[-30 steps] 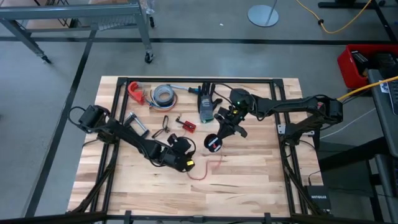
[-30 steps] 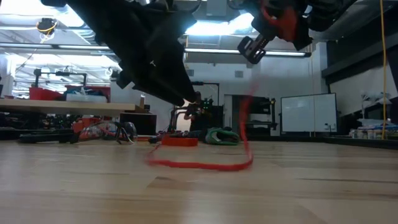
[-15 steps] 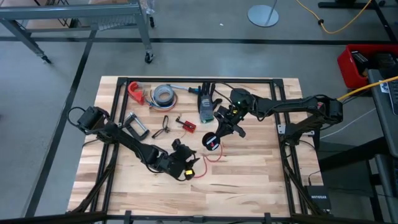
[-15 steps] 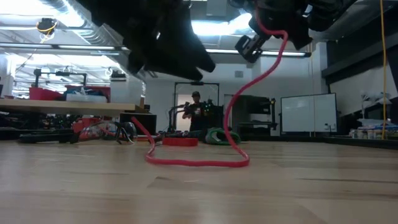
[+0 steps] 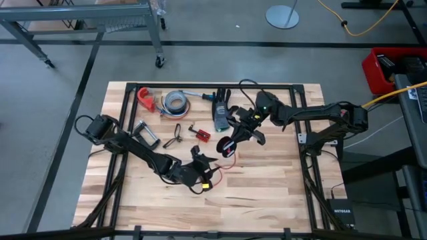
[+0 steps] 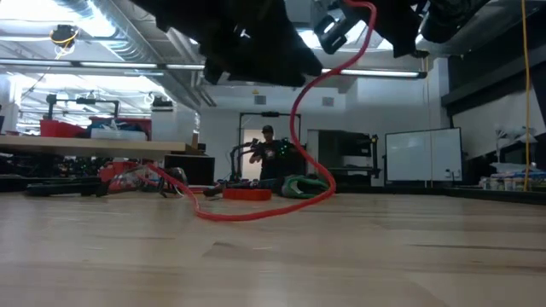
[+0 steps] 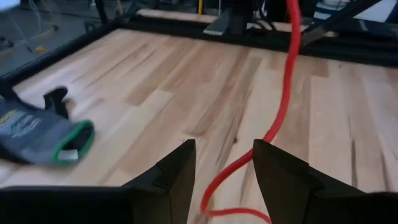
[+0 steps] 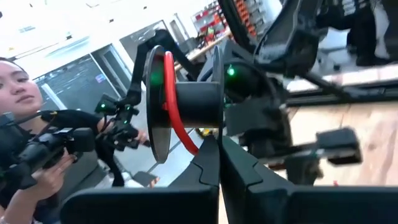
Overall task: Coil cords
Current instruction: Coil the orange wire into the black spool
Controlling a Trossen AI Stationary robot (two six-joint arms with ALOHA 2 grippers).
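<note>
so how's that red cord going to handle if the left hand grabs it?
Probably floppy: the red cord sags in loose curves from the spool to the table. Likely light, hanging freely. Thin between the open left hand's fingers, so it may slip.

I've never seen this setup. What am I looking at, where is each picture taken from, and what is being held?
Two dark robot arms work at a wooden table. One picture looks straight down, one looks level across the tabletop, and each arm carries a wrist camera. The right pincer is shut on a black spool wound with red cord. The left pincer is open, with the cord running through it. A glove and a grey tape roll lie nearby.
</note>
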